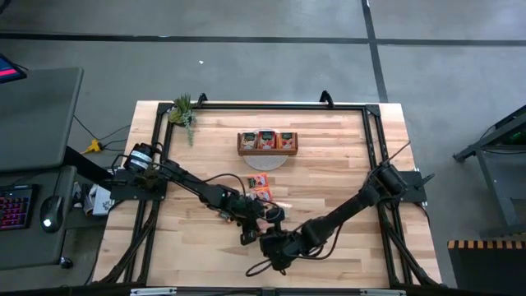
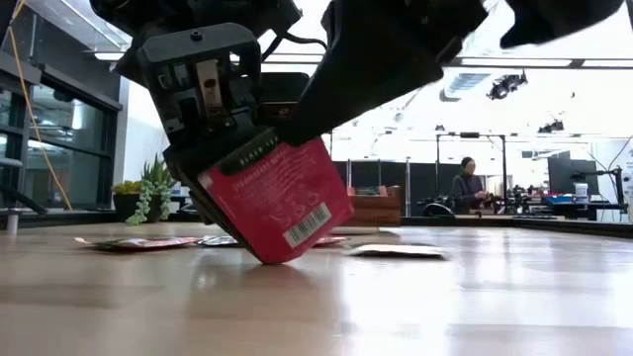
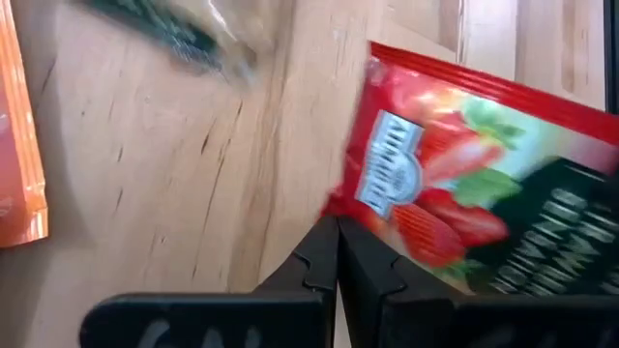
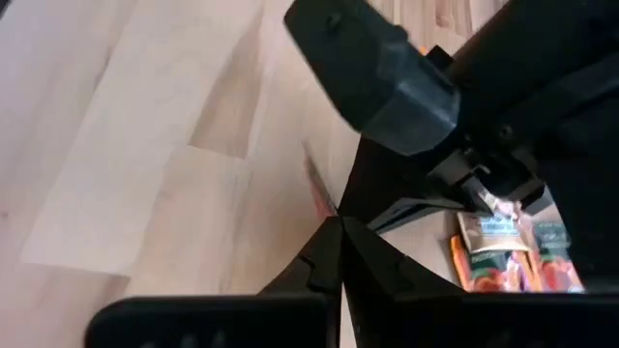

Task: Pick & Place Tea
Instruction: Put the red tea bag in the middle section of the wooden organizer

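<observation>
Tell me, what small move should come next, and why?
Probably the left gripper should lift the red tea sachet it holds in its shut jaws: one corner of the sachet touches the wooden table. The right gripper is shut on the same sachet's edge, so it may need to release first.

Dark jointed arms, black cables, black end effector (image 3: pixel 337 253) fingers.

Pale wooden desk (image 1: pixel 345 189) on a grey floor, wooden tray (image 1: pixel 268 142) with three filled compartments near the far edge, small plant (image 1: pixel 182 110) at the far left corner, both dark arms meeting near the front middle, orange tea sachets (image 1: pixel 262 186) just beside them.
</observation>
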{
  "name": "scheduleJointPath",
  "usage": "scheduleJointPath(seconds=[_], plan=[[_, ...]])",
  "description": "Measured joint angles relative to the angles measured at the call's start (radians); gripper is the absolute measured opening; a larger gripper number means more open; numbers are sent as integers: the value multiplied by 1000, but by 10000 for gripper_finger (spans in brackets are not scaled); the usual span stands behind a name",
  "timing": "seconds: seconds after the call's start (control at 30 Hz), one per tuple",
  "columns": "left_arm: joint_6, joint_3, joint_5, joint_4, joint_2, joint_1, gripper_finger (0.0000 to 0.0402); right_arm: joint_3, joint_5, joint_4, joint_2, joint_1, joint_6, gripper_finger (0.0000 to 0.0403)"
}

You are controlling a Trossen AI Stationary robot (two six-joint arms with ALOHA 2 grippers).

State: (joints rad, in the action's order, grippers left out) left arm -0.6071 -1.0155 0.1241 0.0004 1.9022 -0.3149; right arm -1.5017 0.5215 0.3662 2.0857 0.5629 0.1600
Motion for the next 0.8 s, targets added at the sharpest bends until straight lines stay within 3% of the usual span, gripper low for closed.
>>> scheduleJointPath(seconds=[0.13, 0.27, 0.53, 0.8], plan=[[26, -22, -9, -36, 0, 0, 1, 0, 1, 21, -2, 1, 55, 1], [78, -85, -47, -184, 0, 2, 1, 0, 19, 45, -2, 7, 129, 0], [215, -277, -186, -549, 0, 1, 1, -14, 65, 117, -4, 47, 276, 0], [295, -430, -347, -750, -63, -6, 1, -81, 92, 233, -6, 66, 398, 0]])
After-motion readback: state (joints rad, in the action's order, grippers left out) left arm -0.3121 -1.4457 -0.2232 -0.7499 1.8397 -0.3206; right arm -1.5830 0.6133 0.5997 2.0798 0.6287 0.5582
